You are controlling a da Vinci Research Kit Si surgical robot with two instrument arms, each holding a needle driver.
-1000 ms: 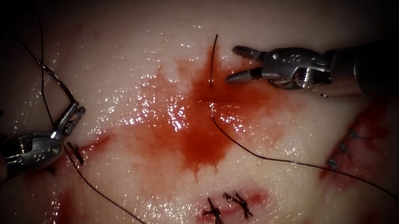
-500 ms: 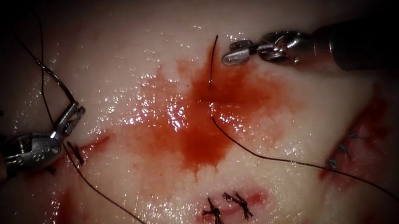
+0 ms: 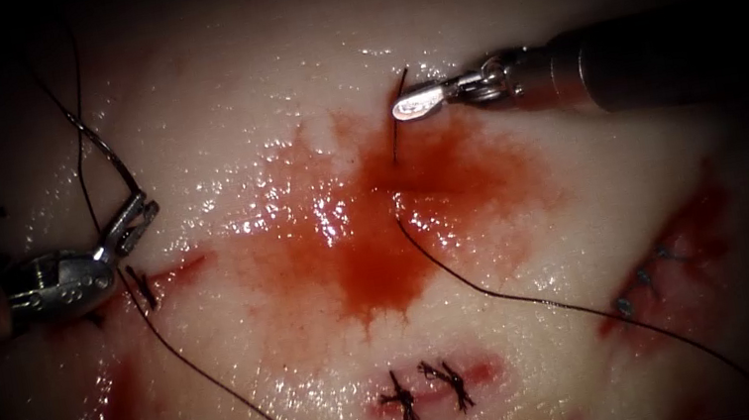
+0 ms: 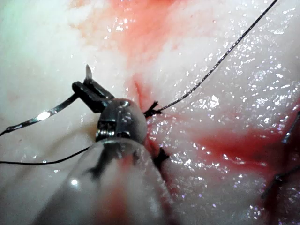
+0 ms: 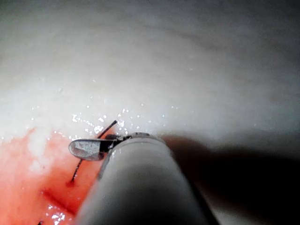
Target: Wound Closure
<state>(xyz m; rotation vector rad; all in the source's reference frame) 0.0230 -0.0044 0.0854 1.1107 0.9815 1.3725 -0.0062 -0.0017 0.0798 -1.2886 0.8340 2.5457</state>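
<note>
My left tool (image 3: pixel 139 209) is at the far left of the tissue (image 3: pixel 229 113), jaws shut on the curved needle (image 3: pixel 107 157) near its pointed tip. The needle arcs up and away, clear of the tissue. The left wrist view shows the same hold (image 4: pixel 86 86) on the needle (image 4: pixel 44 115). My right tool (image 3: pixel 413 104) reaches in from the right, its tip lying across the short thread tail (image 3: pixel 396 136) that stands out of the red fluid (image 3: pixel 371 251). In the right wrist view the tip (image 5: pixel 86 147) overlaps that tail (image 5: pixel 75 173).
A long thread (image 3: pixel 529 296) runs from the red patch toward the lower right. Another strand (image 3: pixel 222 389) trails from the left tool toward the bottom. Two knotted stitches (image 3: pixel 424 393) sit low in the middle. A stitched cut (image 3: pixel 647 282) lies at the right.
The right tool has moved up and to the left and turned, bringing its tip onto the short thread tail. The left tool and needle have stayed put.
</note>
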